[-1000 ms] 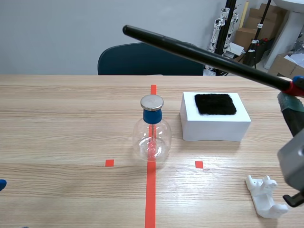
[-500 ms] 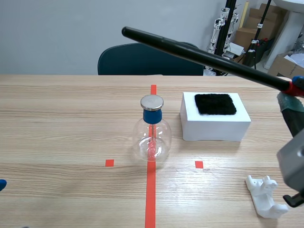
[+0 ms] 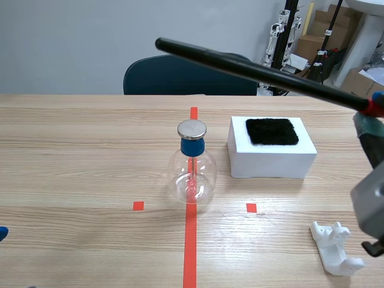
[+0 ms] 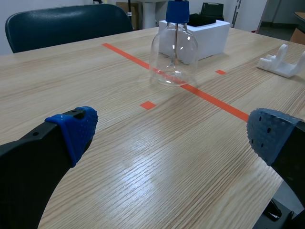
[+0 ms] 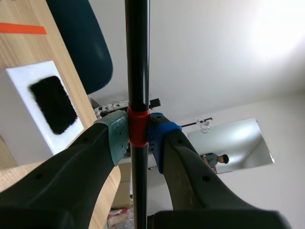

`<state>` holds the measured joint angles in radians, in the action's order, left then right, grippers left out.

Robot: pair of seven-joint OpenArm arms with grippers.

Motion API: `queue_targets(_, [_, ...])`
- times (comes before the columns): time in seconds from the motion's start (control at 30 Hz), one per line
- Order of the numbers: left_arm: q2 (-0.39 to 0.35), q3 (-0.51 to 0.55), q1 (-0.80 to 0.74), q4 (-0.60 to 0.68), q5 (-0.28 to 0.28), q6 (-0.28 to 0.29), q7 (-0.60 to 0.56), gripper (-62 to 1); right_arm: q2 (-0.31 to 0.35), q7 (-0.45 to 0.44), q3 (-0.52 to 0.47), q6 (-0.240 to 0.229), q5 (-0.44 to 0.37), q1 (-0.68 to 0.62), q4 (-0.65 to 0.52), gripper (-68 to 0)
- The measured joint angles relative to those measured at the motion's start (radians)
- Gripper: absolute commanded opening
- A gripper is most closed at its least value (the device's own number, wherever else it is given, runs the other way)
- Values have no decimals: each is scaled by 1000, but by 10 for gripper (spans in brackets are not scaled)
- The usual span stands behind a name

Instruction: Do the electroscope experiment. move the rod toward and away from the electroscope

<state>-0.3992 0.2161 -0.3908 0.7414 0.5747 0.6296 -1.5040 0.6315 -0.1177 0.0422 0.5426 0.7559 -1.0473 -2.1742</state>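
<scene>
The electroscope (image 3: 192, 171), a clear glass flask with a blue neck and a round metal cap, stands on the red tape line at the table's middle. A long black rod (image 3: 252, 67) with a red band slants high over the table, its free tip up and to the left of the cap, well apart from it. My right gripper (image 5: 138, 136) is shut on the rod (image 5: 137, 62) at the red band, at the scene's right edge. The left gripper (image 4: 167, 138) is open and low over the near left table, with the electroscope (image 4: 174, 47) ahead of it.
A white foam block (image 3: 271, 149) topped with a black fur pad (image 3: 272, 131) lies right of the flask. A white plastic stand (image 3: 336, 249) rests at the near right. A dark chair (image 3: 180, 75) sits behind the table.
The rod has hardly moved; its tip dipped a little. The left arm has stayed still.
</scene>
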Motion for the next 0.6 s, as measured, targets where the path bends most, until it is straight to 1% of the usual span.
queue_targets(0.13, [0, 0, 0, 0, 0, 0, 0, 14, 62, 95, -35, 0, -8, 35, 0, -676])
queue_targets(0.23, [0, 0, 0, 0, 0, 0, 0, 14, 121, 174, -42, 1, -8, 74, 3, -676])
queue_targets(0.3, [0, 0, 0, 0, 0, 0, 0, 14, 154, 207, -43, 3, -8, 107, 14, -676])
queue_targets(0.4, [0, 0, 0, 0, 0, 0, 0, 14, 185, 233, -43, 2, -16, 166, 59, -676])
queue_targets(0.53, [0, 0, 0, 0, 0, 0, 0, 14, 208, 238, -42, -5, -15, 228, 138, -676])
queue_targets(0.6, [0, 0, 0, 0, 0, 0, 0, 14, 217, 254, -30, -7, 0, 261, 179, -676])
